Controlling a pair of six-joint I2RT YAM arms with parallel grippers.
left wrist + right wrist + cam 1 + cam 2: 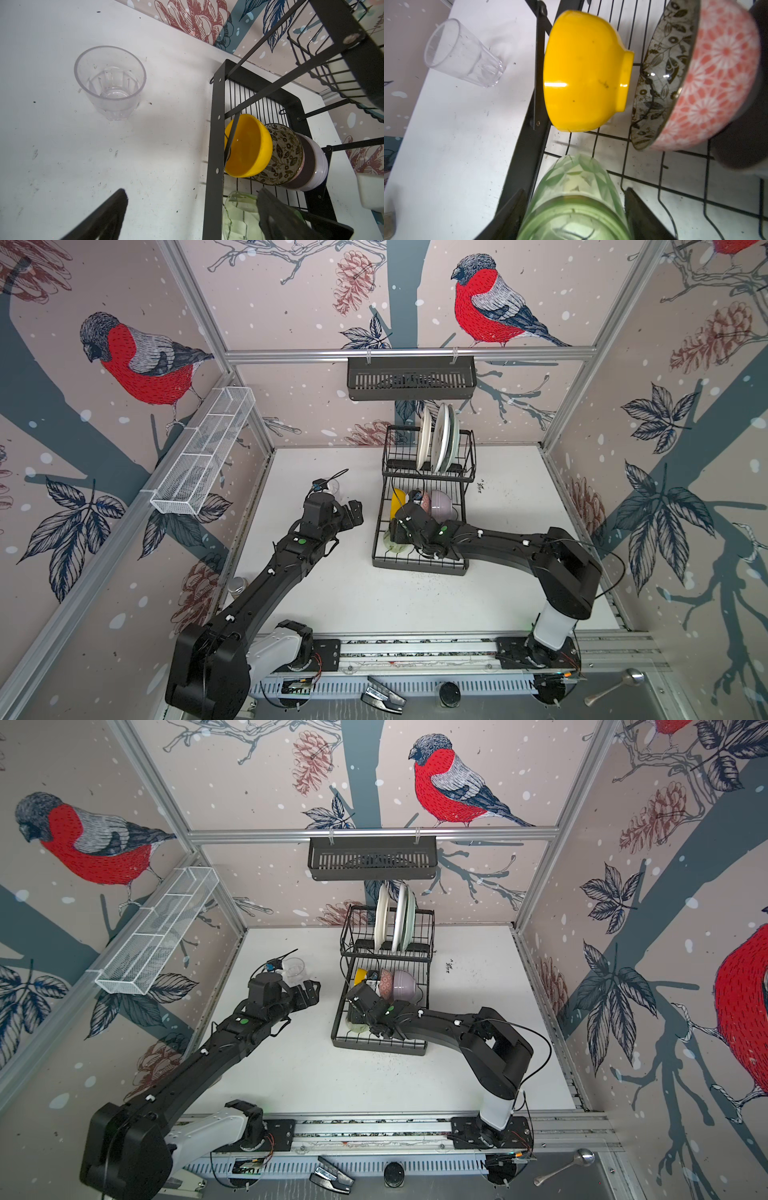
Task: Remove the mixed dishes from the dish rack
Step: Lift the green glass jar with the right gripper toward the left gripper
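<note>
The black wire dish rack (419, 566) stands at the table's middle. A pale-green tumbler (575, 176) lies on its side in the lower tray, and my right gripper (574, 191) straddles it, one finger close against each side. Behind it a yellow bowl (581, 72), a pink-patterned bowl (716, 72) and a lilac bowl (442, 504) stand on edge. Cream plates (438, 439) and a mint plate (455, 439) stand in the raised basket. A clear tumbler (110, 83) stands upright on the table left of the rack. My left gripper (192, 191) hovers open near it, holding nothing.
A long black slotted basket (411, 379) hangs on the back rail and a white mesh trough (203, 456) on the left rail. A small jar (237, 585) sits by the left wall. A spoon (615, 686) lies beyond the front rail.
</note>
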